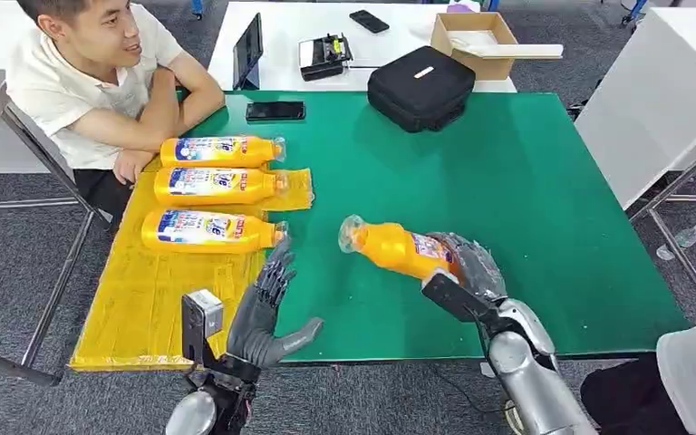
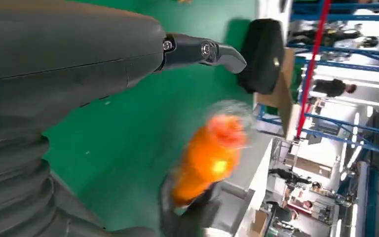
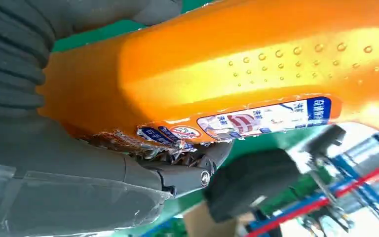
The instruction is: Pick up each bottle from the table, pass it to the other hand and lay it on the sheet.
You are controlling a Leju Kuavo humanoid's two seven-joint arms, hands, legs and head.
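Head view: right hand (image 1: 469, 265) gripping an orange bottle (image 1: 399, 248) over the green table (image 1: 526, 199), clear cap pointing toward the yellow sheet (image 1: 145, 308). Left hand (image 1: 267, 313) raised beside the sheet's near edge, fingers spread, holding nothing. Three bottles (image 1: 210, 181) lying side by side on the sheet. Blue-and-white labels, writing too small to read.

The right hand (image 1: 465, 265) is covering the base of the orange bottle (image 1: 397, 247); in the left wrist view the bottle is showing blurred, its label unreadable.
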